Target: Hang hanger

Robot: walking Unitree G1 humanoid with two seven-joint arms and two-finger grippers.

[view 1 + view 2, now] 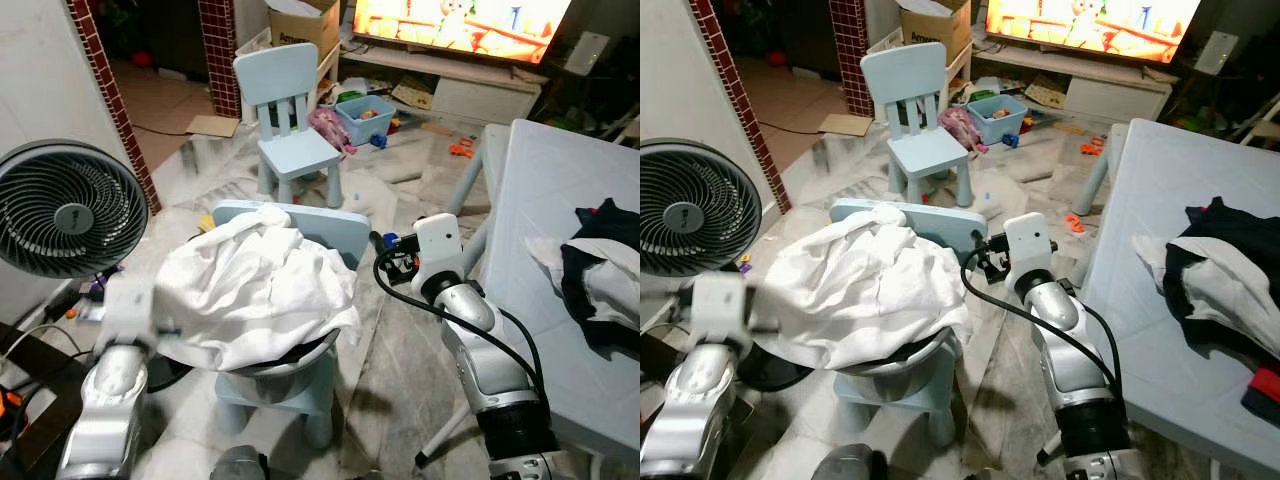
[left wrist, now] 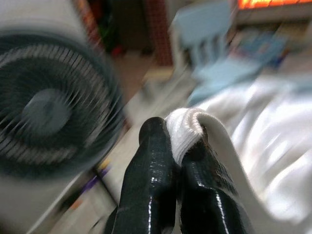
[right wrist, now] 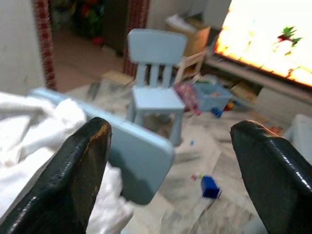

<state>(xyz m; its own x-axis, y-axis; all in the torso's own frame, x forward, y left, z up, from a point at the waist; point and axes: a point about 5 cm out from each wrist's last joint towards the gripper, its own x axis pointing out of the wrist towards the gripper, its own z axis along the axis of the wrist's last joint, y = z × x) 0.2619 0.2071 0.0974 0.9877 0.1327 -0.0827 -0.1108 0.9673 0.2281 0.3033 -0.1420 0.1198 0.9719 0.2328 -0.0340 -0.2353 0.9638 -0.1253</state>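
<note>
Toy-strewn floor (image 1: pixel 400 330); left claw (image 2: pixel 183 146) pinching blurred white cloth (image 1: pixel 255 285).

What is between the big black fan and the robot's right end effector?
In the left eye view, a crumpled white cloth heaped in a tub on a pale blue plastic chair lies between the round black fan and the right end effector.

Home living rm: TV (image 1: pixel 455 25), kids' chair (image 1: pixel 288 125), toys, fan (image 1: pixel 65 210).
</note>
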